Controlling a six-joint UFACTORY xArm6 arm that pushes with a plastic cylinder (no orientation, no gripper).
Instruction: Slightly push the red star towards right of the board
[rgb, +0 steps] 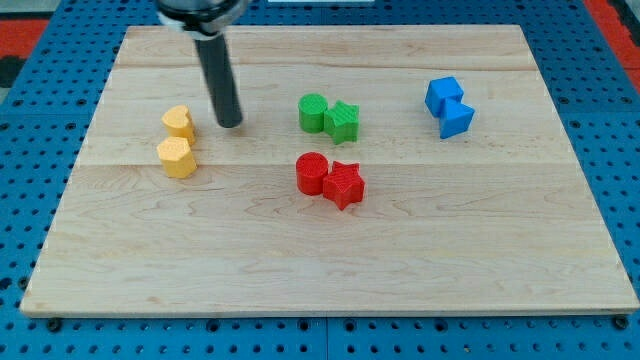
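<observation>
My tip (231, 124) rests on the wooden worktop (330, 270) in the upper left of the frame; it is a bare rod end, with no hand to part or close. Just to its left stand two yellow blocks: a yellow heart-like block (179, 121) and, touching it below, a yellow hexagonal block (177, 157). To the tip's right, apart from it, sit the green cylinder (312, 112) and the green star (343, 121), pressed together.

The red star (344, 184) lies near the middle of the frame, below and right of my tip and well apart from it. The red cylinder (311, 173) touches its left side. The star is compact, with no long axis I can make out; one point faces the frame's bottom.

Right of the red star the worktop is open wood out to the right edge. The two blue blocks (449, 106), touching each other, sit higher, in the upper right.
</observation>
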